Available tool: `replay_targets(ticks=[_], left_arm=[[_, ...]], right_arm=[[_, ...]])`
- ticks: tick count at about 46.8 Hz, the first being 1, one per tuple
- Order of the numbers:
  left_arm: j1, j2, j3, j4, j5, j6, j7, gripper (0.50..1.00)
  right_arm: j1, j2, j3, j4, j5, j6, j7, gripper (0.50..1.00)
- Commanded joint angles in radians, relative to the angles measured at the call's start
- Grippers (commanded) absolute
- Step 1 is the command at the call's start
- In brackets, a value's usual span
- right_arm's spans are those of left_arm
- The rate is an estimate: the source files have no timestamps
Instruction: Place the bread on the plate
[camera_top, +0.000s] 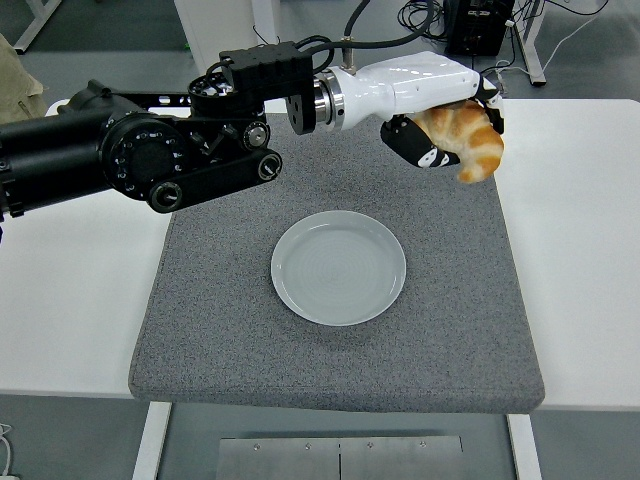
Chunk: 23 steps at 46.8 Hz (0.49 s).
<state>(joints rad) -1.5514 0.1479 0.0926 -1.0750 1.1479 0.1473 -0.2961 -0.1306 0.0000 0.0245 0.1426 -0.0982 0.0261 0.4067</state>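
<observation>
Croissant (465, 142), golden and curved, grasped in the left hand (445, 135) and held in the air above the far right part of the grey mat (240, 330); one tapered end points down and to the left, past the fingers (415, 150). The black left arm (130, 160) enters from the left edge and crosses the far side of the mat, ending in a white forearm shell (400, 88). The right arm is not in view. The pale round plate (339, 267) lies empty at the mat's centre, nearer the camera and to the left of the croissant, well apart from it. The mat rests on the white table (580, 250).

Step in hand, as judged: carrying the bread to the plate; the release is not yet done. To do it well, the hand should bring the croissant back toward the near side and leftward until it is centred over the plate's inner well, not its rim. It should then descend until the lower end is touching or just above the plate before the fingers let go, since a curved pastry dropped from height may roll off. Because the hand covers much of the croissant from this view, the exact grip cannot be told.
</observation>
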Motion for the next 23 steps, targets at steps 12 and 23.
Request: replay_targets(ticks=[12,23], left_arm=[[0.088,0.004,0.055,0.0,0.073,0.026,0.002,0.5],[0.149,0.025,0.085,0.0,0.078,0.043,0.002,0.5]], right_arm=[[0.0,0.0,0.0,0.0,0.0,0.0,0.001,1.0],[0.0,0.0,0.0,0.002,0.0,0.0,0.0,1.0]])
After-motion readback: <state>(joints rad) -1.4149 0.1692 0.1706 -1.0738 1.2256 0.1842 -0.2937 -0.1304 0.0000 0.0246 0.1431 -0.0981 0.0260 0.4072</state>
